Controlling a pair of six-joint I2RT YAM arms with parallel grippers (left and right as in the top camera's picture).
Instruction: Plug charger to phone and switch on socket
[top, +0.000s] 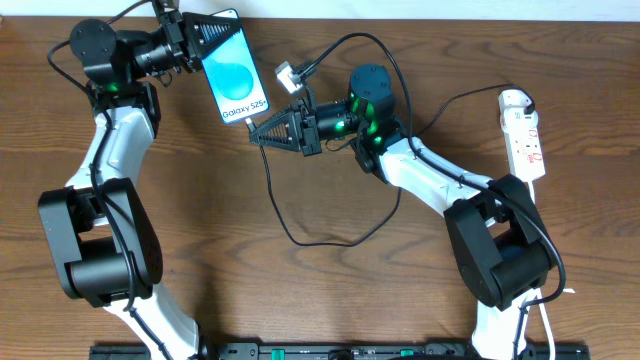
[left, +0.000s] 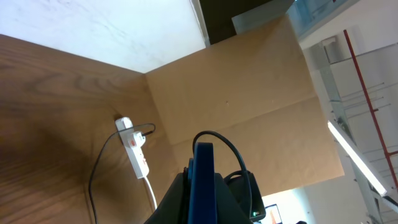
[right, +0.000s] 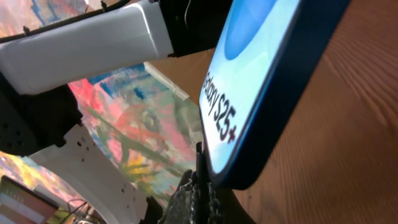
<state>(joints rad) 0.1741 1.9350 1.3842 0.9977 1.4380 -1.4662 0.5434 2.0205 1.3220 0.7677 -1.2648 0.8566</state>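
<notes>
My left gripper (top: 192, 40) is shut on the top end of the phone (top: 232, 65) and holds it tilted, with its blue "Galaxy S25+" screen facing up. In the left wrist view the phone (left: 204, 180) stands edge-on between the fingers (left: 202, 208). My right gripper (top: 262, 130) is shut on the connector tip of the black charger (top: 300, 238), right at the phone's lower edge. In the right wrist view the tip (right: 201, 163) sits against the corner of the phone (right: 261, 81), above the fingers (right: 202, 193). The white socket (top: 523, 135) lies at the far right with a black plug in its top end.
The charger cable loops over the wood table (top: 330, 300) below the right arm. The small grey wrist camera of my right gripper, with its black cable, is just right of the phone. The socket (left: 134, 149) and its white cord also show in the left wrist view.
</notes>
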